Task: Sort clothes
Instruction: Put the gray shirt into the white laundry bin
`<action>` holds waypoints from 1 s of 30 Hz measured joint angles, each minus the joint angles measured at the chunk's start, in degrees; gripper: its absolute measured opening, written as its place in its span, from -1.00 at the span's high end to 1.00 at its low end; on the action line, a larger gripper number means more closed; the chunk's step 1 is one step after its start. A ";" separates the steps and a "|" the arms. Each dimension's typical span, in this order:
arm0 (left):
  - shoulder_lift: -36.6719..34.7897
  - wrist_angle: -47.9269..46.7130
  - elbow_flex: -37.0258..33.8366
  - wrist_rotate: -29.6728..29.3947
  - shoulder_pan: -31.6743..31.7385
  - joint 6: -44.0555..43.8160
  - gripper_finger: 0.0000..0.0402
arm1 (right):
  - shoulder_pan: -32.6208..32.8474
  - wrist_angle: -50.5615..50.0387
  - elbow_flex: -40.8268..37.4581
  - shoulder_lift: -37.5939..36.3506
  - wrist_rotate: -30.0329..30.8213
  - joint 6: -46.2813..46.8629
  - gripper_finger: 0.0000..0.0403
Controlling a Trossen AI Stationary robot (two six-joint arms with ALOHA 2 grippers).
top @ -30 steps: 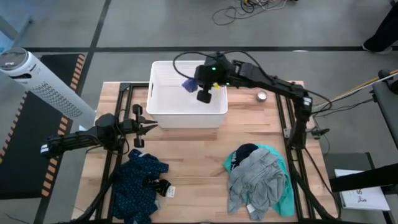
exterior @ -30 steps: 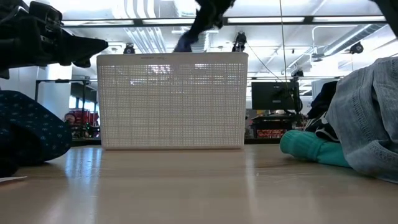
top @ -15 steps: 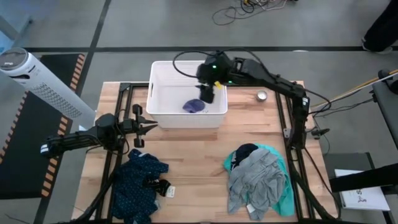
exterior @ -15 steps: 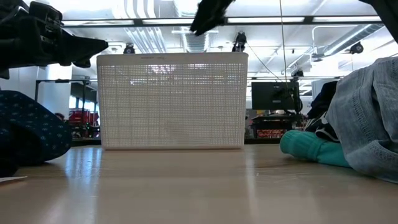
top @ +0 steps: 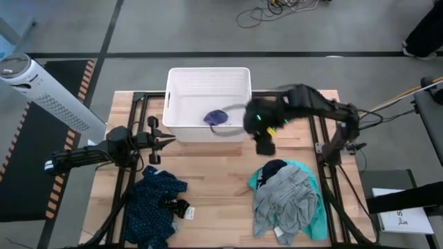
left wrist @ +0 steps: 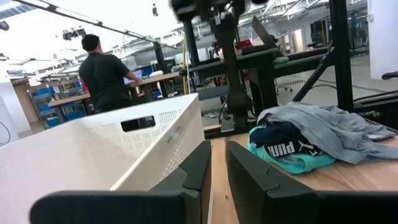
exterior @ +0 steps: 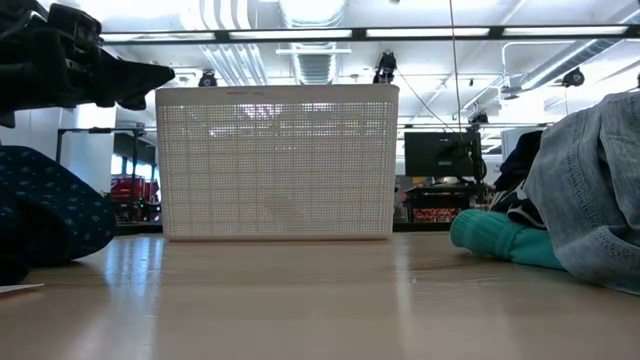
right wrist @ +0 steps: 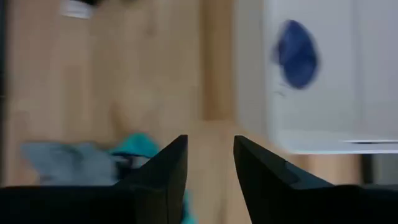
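On the left of the high view the left gripper [top: 165, 141] waits over the worktop [top: 214, 180], jaws parted with nothing between them, just above the dark navy patterned garment [top: 156, 200] lying at lower left. Centre frame, the white basket [top: 173, 97] holds one small blue-purple piece [top: 216, 117] on its floor. Right of it, the right gripper [top: 265, 145] hangs over bare wood between basket and the pile at lower right, where the grey garment [top: 284, 197] drapes over the teal one [top: 315, 218] with a small navy piece [top: 273, 168] at the top; its jaws are spread and empty.

The next pick looks to be from that pile. I'd go for the navy piece on top: come straight down, pinch a raised fold, and lift clear so the grey layer doesn't drag along.

The right wrist view confirms the gap between its fingers [right wrist: 165, 171], which the overhead blurs. The left wrist view shows white lettering on the navy piece and a person standing beyond the basket. The low view misses the right gripper entirely.
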 joint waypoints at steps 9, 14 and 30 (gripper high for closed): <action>1.57 0.08 0.00 0.00 0.00 0.00 0.81 | 15.13 -0.03 -18.35 -7.49 4.74 18.56 0.17; 2.07 0.37 0.00 0.00 0.00 0.02 0.81 | 21.21 3.03 -29.04 -9.25 5.83 28.59 -0.04; 2.28 0.30 0.00 -0.02 -0.02 0.02 0.81 | 26.45 17.14 -50.96 -10.32 0.26 31.15 -0.25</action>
